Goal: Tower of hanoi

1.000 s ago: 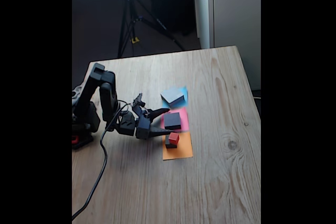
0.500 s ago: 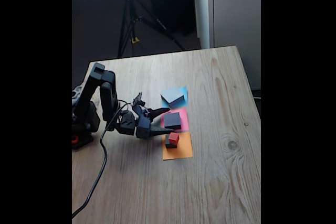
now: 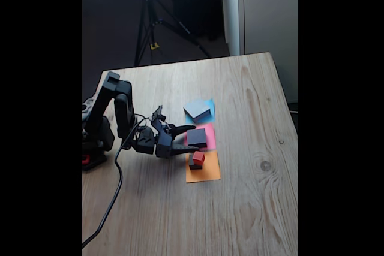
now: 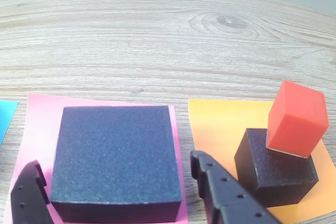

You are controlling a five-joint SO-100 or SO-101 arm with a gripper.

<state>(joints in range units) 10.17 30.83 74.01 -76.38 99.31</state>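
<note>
The tower of hanoi is spread over three paper squares. A wide flat grey block (image 3: 197,110) lies on the blue paper. The medium black block (image 3: 197,137) (image 4: 116,160) rests on the pink paper. On the orange paper a small dark grey block (image 3: 195,162) (image 4: 274,169) carries the tiny red cube (image 3: 198,157) (image 4: 296,119). My gripper (image 3: 192,138) (image 4: 115,187) is open, low over the table, one finger on each side of the black block's near end. In the wrist view the fingers (image 4: 220,192) straddle that block without clearly touching it.
The arm's base (image 3: 96,139) stands at the table's left edge, with a black cable (image 3: 114,196) trailing toward the front. A tripod (image 3: 153,25) stands on the floor behind the wooden table (image 3: 252,208). Bare wood lies right of the papers.
The gripper has closed slightly around the black block. The blocks have not moved.
</note>
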